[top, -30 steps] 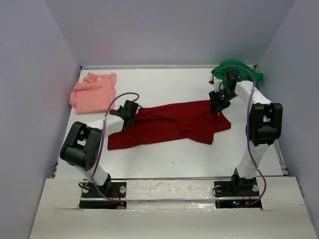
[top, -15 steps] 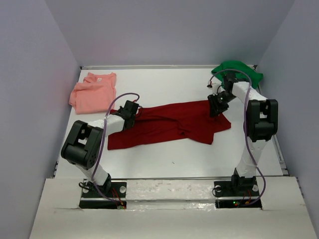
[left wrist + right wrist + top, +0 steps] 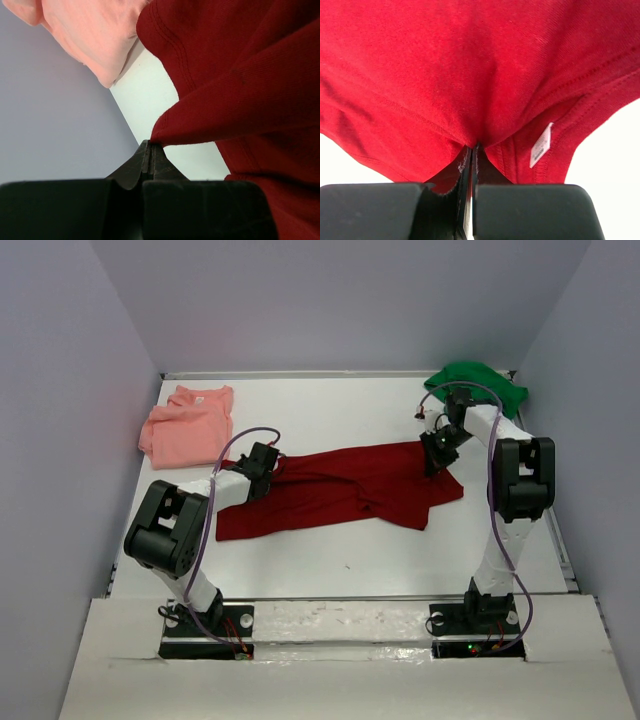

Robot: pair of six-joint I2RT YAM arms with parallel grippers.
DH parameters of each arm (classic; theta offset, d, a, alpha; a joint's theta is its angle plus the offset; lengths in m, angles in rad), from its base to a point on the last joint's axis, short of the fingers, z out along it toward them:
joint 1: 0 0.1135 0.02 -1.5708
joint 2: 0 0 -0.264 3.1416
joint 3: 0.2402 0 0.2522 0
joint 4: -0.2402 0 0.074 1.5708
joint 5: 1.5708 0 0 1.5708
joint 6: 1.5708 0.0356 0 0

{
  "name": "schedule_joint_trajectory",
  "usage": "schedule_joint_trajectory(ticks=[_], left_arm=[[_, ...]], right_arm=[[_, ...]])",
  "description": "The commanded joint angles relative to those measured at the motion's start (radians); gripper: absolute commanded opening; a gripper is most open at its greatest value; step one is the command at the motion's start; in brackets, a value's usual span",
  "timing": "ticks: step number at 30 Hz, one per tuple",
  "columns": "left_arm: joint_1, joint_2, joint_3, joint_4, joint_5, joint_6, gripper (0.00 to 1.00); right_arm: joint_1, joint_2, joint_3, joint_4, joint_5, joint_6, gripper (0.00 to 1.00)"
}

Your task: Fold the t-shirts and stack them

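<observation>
Dark red t-shirt (image 3: 340,490): lies crumpled across the middle of the desk (image 3: 330,405), stretched from 9 toward 3 o'clock.
Salmon pink t-shirt (image 3: 188,425): lies compact at 10 o'clock, by the left wall (near the red cloth's upper corner).
Green t-shirt (image 3: 478,380): bunched in the 1 o'clock corner.
Left jaws: clenched on a pinch of hem at the red cloth's 9 o'clock end.
Right jaws: clenched on a gathered fold at its 3 o'clock end, beside a white label (image 3: 540,145).
</observation>
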Motion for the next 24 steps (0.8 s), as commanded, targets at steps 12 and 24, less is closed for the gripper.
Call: schedule_joint_trajectory(ticks=[12, 24], left_arm=[[-0.005, -0.013, -0.028, 0.033, -0.038, 0.031, 0.00], [-0.002, -0.012, -0.107, 0.105, -0.063, 0.074, 0.00]], right_arm=[[-0.006, -0.043, 0.032, -0.001, 0.147, 0.008, 0.00], [-0.006, -0.058, 0.046, -0.014, 0.193, 0.008, 0.00]])
